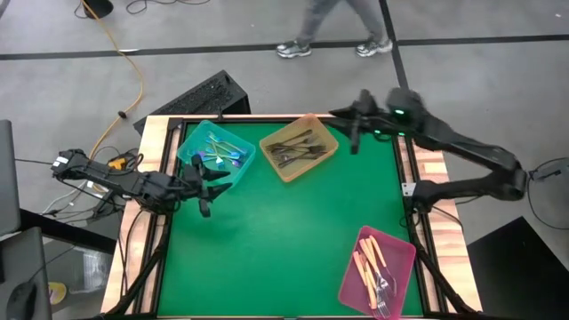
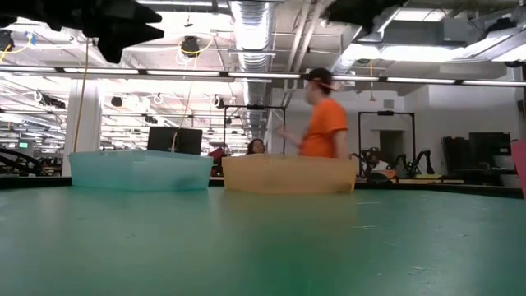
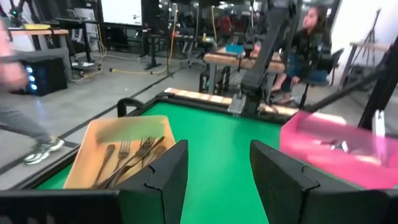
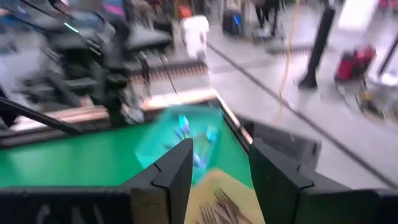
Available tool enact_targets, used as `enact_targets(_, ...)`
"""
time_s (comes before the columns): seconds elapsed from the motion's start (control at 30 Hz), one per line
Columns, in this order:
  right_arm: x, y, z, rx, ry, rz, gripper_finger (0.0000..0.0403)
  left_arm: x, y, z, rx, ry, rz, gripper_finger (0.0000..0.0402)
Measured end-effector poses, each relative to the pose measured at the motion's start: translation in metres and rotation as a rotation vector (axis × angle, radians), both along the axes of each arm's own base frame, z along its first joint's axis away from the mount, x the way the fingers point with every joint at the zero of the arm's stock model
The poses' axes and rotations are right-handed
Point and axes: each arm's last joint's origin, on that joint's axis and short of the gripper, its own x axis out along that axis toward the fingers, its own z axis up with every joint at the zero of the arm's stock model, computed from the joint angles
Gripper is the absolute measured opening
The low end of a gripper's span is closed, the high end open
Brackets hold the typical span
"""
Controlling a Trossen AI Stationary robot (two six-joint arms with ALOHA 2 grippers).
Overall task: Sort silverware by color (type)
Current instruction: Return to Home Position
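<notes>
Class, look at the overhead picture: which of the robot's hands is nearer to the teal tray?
Left. The left hand hangs right beside the teal tray; the right hand is farther off, on the far side of the amber tray.

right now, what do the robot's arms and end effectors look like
The left arm and right arm are dark, slim, jointed links. A small green light glows near the right arm's wrist. The left end effector and right end effector each have two dark, flat, angular fingers with slanted tips.
</notes>
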Motion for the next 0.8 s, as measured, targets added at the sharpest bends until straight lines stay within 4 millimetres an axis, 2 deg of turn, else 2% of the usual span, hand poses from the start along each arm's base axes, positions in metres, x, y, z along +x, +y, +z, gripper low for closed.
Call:
enact_targets(0.17,-0.043,0.036,0.031,-0.047,-0.112,0.057,0.0176,0.0,-0.001,0.005,-0.063,-0.069,-0.025,0.0156)
enact_targets(0.37,-0.091,0.065,0.045,-0.003,-0.19,0.102,0.0176,0.0,-0.003,0.013,-0.06,-0.123,-0.099,0.0156)
enact_targets(0.47,-0.108,0.075,0.046,-0.001,-0.192,0.122,0.0176,-0.005,-0.001,0.025,-0.058,-0.116,-0.094,0.0156)
enact_targets(0.63,-0.129,0.084,0.043,0.039,-0.205,0.133,0.0176,-0.023,0.006,0.047,-0.104,-0.125,0.008,0.0156)
enact_targets(0.8,-0.142,0.091,0.018,0.069,-0.242,0.145,0.0176,-0.042,0.014,0.043,-0.131,-0.112,0.119,0.0156)
